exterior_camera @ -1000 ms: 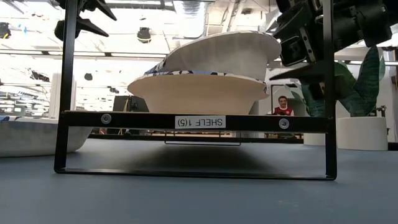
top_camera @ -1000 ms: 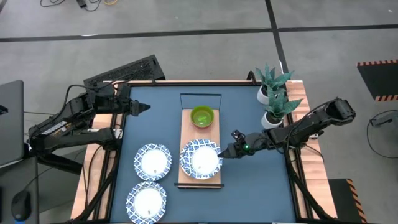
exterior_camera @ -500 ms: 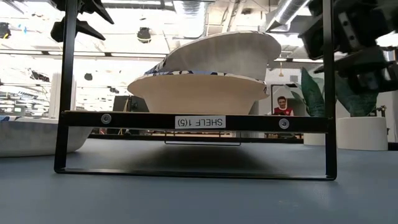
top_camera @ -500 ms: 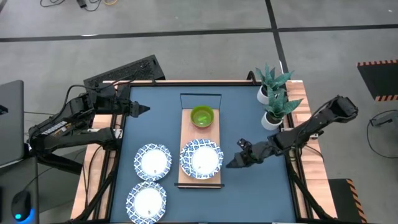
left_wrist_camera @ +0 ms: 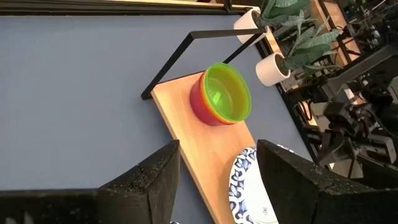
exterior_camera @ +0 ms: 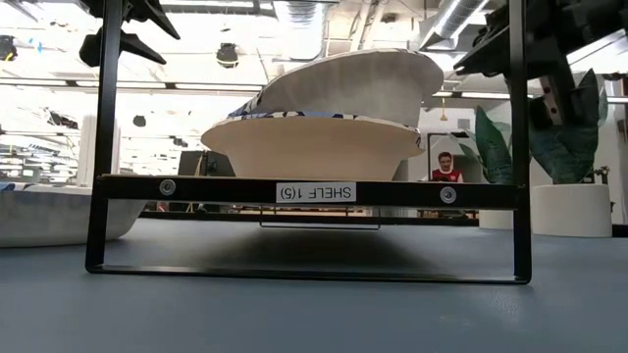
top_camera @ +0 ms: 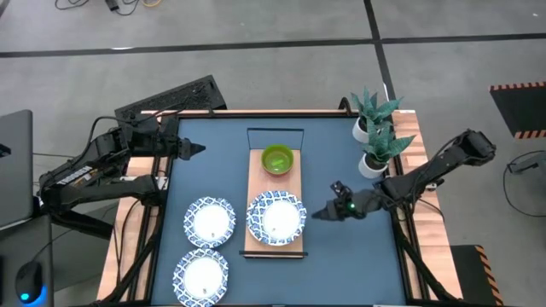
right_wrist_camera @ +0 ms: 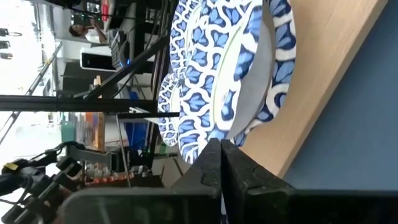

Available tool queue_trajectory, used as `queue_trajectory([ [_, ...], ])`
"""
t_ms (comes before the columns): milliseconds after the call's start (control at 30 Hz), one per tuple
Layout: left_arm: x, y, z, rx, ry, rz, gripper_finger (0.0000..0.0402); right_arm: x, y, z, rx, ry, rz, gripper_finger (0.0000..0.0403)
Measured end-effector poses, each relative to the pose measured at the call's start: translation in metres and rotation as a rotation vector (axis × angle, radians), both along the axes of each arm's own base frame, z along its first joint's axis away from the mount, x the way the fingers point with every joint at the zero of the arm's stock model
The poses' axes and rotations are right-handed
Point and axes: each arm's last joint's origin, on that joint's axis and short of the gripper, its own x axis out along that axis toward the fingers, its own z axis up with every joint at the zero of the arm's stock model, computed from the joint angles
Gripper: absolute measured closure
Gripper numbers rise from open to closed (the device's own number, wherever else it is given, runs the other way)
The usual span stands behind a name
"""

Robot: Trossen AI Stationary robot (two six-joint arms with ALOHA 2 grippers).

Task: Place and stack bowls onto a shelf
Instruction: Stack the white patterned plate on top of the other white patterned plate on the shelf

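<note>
Two loose blue-rimmed dishes on the desk, far across the shelf from the shut, empty right jaws, nearer the parted, empty left jaws.

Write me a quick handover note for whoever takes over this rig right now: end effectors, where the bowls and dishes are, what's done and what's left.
Right end effector: shut, empty, beside the shelf by the stacked dishes.
Left end effector: open, empty, waiting at the table's far left corner.
On the shelf: green bowl nested atop a red one at the far end; two blue-rimmed dishes stacked at the near end, the top one sitting tilted.
Left to do: two dishes on the table, one beside the shelf, one nearer the front edge.
</note>
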Motion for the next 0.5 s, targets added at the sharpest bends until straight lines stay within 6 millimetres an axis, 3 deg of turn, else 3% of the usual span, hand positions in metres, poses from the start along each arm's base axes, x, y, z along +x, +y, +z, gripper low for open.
queue_trajectory([
  [133, 0.0, 0.0, 0.0, 0.002, 0.003, 0.005, 0.0205, 0.001, -0.003, 0.0, 0.002, 0.002, -0.005, 0.0368],
  [267, 0.0, 0.001, 0.0, 0.008, 0.007, 0.018, 0.0205, 0.003, -0.003, -0.003, -0.005, 0.01, 0.009, 0.0386],
  [500, 0.0, 0.001, 0.0, 0.013, 0.01, 0.029, 0.0205, 0.015, 0.0, -0.015, 0.007, 0.026, 0.032, 0.0377],
])
